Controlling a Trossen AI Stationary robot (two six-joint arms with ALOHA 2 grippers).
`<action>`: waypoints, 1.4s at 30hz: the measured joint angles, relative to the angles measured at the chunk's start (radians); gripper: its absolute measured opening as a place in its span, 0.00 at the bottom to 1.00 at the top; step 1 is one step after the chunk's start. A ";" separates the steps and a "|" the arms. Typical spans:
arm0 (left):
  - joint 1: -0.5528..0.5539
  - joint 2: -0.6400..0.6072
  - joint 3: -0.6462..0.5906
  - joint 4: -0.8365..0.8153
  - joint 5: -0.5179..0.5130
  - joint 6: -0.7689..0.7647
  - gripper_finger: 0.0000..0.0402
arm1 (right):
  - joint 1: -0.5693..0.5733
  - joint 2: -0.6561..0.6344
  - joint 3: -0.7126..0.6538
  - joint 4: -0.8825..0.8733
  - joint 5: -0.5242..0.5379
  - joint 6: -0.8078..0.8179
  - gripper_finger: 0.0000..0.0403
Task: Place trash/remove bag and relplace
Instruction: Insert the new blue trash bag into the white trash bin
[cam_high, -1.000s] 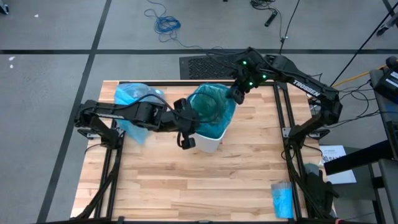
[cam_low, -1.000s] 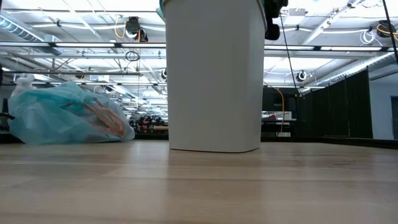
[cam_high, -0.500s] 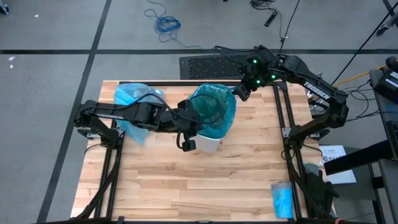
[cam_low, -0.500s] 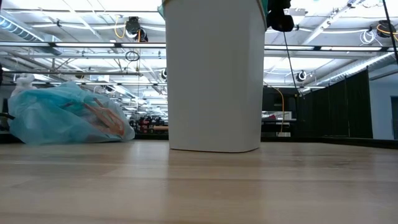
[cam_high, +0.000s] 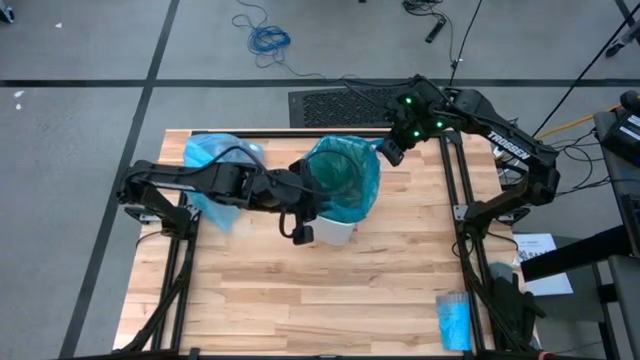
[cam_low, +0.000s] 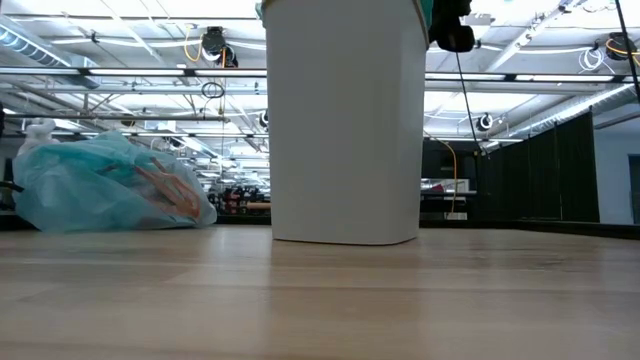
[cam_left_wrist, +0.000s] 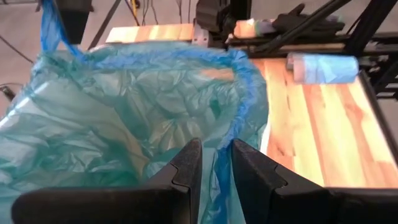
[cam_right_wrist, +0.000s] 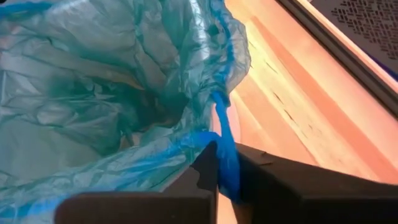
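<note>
Teal-green plastic liner (cam_high: 342, 178): seated in white bin (cam_high: 335, 230) at table (cam_high: 300, 290) centre, mouth spread. Right gripper (cam_right_wrist: 225, 163): at far rim, fingers pinched shut on liner's blue drawstring (cam_right_wrist: 225, 140). Left gripper (cam_left_wrist: 216, 163): at near-left rim, fingers narrowly parted with liner film between them. Light-blue filled bag (cam_high: 215, 165): on table, left of bin, apart. Blue roll (cam_high: 453, 320): near right corner.

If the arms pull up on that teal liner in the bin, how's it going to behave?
The liner looks thin and crinkled, so it will likely stretch and flop rather than lift stiffly. The right tool pinches only its drawstring edge, which may slip or tear. The white bin seems light and tall, so it may tip.
</note>
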 joint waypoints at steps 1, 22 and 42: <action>0.000 -0.004 0.000 0.008 0.004 0.000 0.21 | 0.000 0.000 0.000 0.001 0.001 -0.003 0.02; 0.000 -0.017 0.001 0.020 0.021 -0.009 0.21 | -0.021 -0.002 -0.001 0.049 -0.099 -0.022 0.47; -0.001 -0.017 0.001 0.038 0.087 -0.028 0.21 | -0.029 0.010 -0.001 0.017 -0.108 -0.095 0.01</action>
